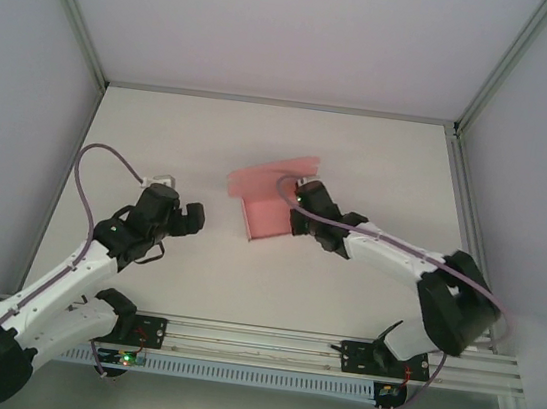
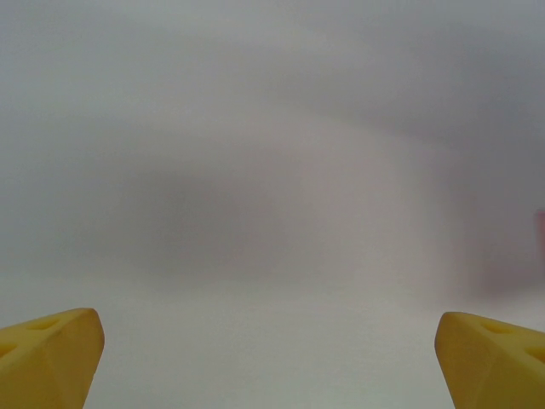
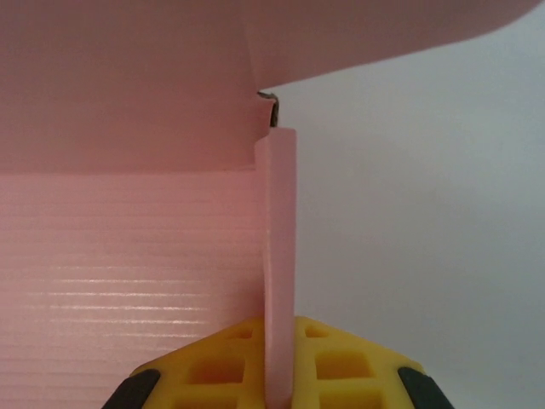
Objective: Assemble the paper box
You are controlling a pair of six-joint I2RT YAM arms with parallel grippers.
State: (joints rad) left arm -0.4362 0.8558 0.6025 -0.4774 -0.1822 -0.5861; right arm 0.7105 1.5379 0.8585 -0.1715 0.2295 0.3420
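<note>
Right tool [image 3: 279,375] is clenched on a thin upright wall of the box [image 1: 265,208], pinching its top edge. Left tool [image 1: 187,217] hangs released, well apart at the box's 9 o'clock. The half-folded box sits near the middle of the bench [image 1: 379,168], with one flap raised at 12 o'clock. Its pink sheet is slightly glossy and finely ribbed, so it is probably light, springy and easily creased. It is best held close to a fold line, where the panels look stiffest. The smooth bench may let it slide.

The white table [image 1: 242,291] carries a partly folded pink paper box [image 1: 267,219] near its middle.
</note>
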